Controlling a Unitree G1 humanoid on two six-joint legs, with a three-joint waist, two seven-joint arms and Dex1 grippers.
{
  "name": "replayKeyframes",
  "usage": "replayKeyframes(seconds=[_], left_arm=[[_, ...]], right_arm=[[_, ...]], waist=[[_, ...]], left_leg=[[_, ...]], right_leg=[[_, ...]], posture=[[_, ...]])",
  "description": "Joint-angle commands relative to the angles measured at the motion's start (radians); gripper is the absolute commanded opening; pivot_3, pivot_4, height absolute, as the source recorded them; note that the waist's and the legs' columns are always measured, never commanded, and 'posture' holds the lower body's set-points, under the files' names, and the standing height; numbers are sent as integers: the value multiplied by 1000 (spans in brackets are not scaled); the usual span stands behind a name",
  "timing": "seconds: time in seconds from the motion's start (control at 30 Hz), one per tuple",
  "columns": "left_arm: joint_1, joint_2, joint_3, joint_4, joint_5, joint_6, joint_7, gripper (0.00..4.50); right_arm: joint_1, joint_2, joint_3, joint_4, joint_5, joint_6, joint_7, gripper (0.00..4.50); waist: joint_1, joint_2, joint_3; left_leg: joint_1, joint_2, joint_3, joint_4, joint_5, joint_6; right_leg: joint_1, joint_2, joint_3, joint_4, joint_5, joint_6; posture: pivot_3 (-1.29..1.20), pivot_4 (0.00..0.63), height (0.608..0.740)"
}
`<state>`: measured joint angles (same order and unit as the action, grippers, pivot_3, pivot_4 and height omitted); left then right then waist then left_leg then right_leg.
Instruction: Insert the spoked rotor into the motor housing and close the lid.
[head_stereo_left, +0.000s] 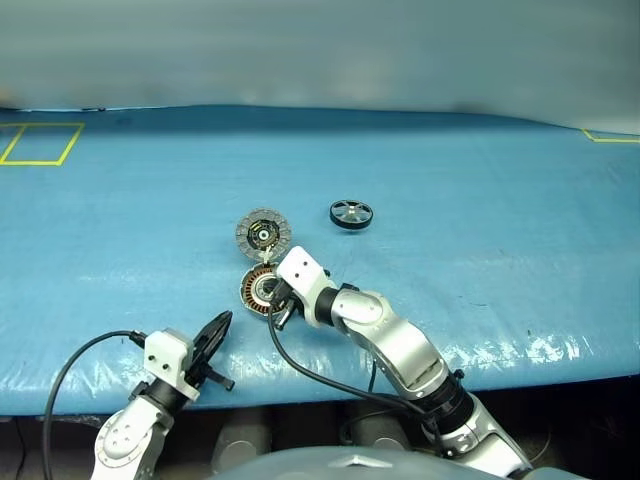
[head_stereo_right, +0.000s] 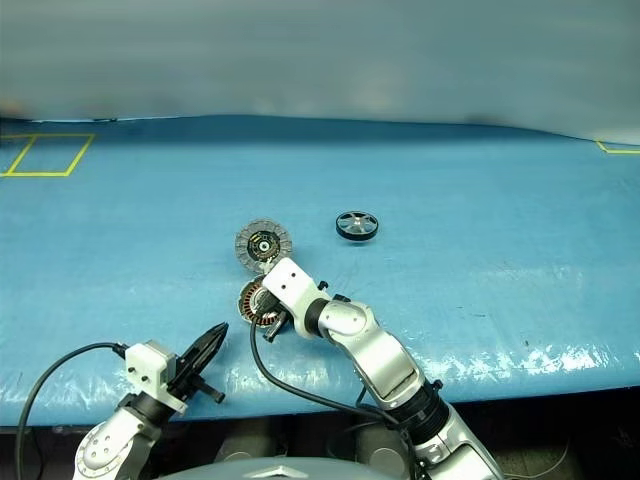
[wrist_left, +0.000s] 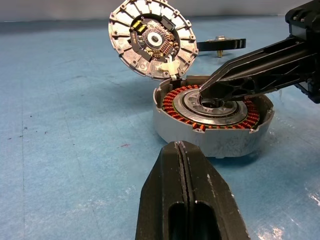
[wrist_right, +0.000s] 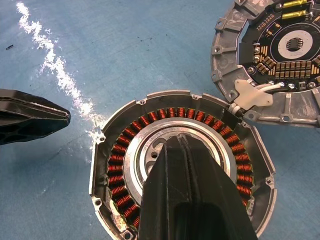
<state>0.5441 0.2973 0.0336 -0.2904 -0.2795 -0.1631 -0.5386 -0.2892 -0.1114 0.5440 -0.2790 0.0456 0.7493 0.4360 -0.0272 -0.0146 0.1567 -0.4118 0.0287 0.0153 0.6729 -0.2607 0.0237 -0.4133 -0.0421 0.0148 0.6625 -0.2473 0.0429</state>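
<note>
One spoked rotor (head_stereo_left: 351, 214) lies flat on the counter (head_stereo_left: 500, 220), apart, at two o'clock from the motor housing (head_stereo_left: 260, 288). The right pincer (wrist_right: 176, 142), fingers together and empty, rests in the housing's centre and is nearer. The left pincer (wrist_left: 181, 150), also together, hangs at seven o'clock. The lid (head_stereo_left: 263, 235) stands open.

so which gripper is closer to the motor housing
Right. The right gripper has its tips over the motor housing centre; the left gripper sits off to its side, apart.

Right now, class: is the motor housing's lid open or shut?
Open. The lid is swung up off the motor housing, its inner face exposed, leaving the copper windings uncovered. The spoked rotor lies apart on the table.
</note>
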Motion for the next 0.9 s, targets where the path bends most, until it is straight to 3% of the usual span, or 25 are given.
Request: replayKeyframes(seconds=[0.03, 0.5, 0.9], left_arm=[[6, 0, 13, -1, -12, -33, -12, 0], [6, -17, -45, -91, 38, 28, 48, 0], [-9, -17, -46, 53, 43, -67, 15, 0]], right_arm=[[-9, 9, -1, -12, -1, -17, -4, 27], [-25, 5, -29, 14, -9, -27, -26, 27], [-25, -8, -27, -8, -1, -6, -7, 27]], waist=[[0, 0, 0], [0, 0, 0], [0, 0, 0]], left_leg=[[0, 0, 0, 0, 0, 0], [1, 0, 0, 0, 0, 0], [0, 0, 1, -1, 0, 0]], right_leg=[[0, 0, 0, 0, 0, 0], [1, 0, 0, 0, 0, 0], [1, 0, 0, 0, 2, 3]], posture=[[0, 150, 740], [0, 150, 740], [0, 150, 740]])
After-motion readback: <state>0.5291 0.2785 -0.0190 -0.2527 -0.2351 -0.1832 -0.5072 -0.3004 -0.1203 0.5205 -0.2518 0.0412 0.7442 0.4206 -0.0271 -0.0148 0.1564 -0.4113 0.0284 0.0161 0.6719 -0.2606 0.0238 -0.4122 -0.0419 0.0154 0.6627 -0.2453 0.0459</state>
